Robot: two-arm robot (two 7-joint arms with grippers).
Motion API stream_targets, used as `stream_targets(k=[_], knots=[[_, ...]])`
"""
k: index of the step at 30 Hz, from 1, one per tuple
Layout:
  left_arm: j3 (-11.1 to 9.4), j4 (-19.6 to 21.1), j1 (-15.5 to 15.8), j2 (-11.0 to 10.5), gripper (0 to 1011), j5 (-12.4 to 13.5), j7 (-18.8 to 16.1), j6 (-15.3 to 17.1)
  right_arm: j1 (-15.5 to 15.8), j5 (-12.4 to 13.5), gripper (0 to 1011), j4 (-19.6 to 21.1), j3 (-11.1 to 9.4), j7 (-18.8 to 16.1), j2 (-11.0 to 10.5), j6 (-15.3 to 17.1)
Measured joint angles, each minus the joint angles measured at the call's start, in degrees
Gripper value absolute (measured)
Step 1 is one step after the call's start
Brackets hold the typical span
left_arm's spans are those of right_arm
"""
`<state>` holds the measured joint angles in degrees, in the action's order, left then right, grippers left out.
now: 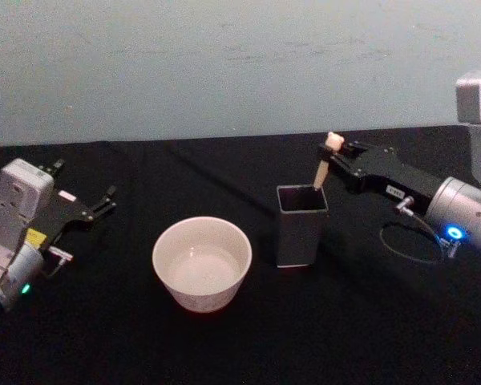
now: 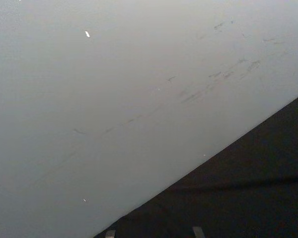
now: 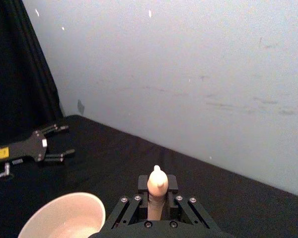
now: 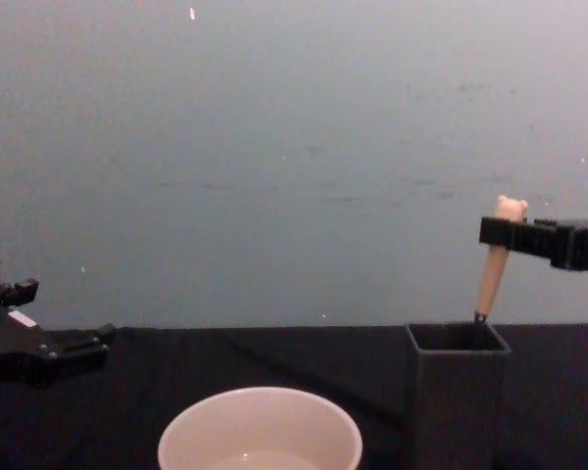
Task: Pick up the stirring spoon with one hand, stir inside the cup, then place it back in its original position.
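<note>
The stirring spoon [image 1: 322,170] stands tilted in a dark grey square holder [image 1: 302,228], with its cream handle and bear head sticking out above the rim. My right gripper [image 1: 334,154] reaches in from the right and is shut on the handle just under the bear head. The right wrist view shows the spoon's handle [image 3: 157,179] between the fingers of that gripper [image 3: 157,199]. From the chest, the spoon [image 4: 491,274] leans in the holder [image 4: 456,392]. The cream-white cup [image 1: 202,261] sits left of the holder. My left gripper [image 1: 86,178] rests open at the far left.
Black cloth [image 1: 369,337] covers the table, and a pale wall [image 1: 224,64] rises behind it. A black cable loops beside my right wrist [image 1: 409,233]. The cup [image 4: 260,436] and holder stand about a hand's width apart.
</note>
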<state>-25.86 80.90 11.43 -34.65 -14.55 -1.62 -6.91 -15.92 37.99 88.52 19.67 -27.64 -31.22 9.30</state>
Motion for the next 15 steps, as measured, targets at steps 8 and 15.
stream_targets(k=[8,15], knots=[[0.00,0.00,0.00,0.00,1001,0.00,0.00,0.00,-0.42,1.90,211,1.30,-0.79,0.78,-0.40,-0.70],[0.00,0.00,0.00,0.00,1001,0.00,0.00,0.00,-1.51,3.93,211,2.01,-1.81,1.77,0.05,-2.10]])
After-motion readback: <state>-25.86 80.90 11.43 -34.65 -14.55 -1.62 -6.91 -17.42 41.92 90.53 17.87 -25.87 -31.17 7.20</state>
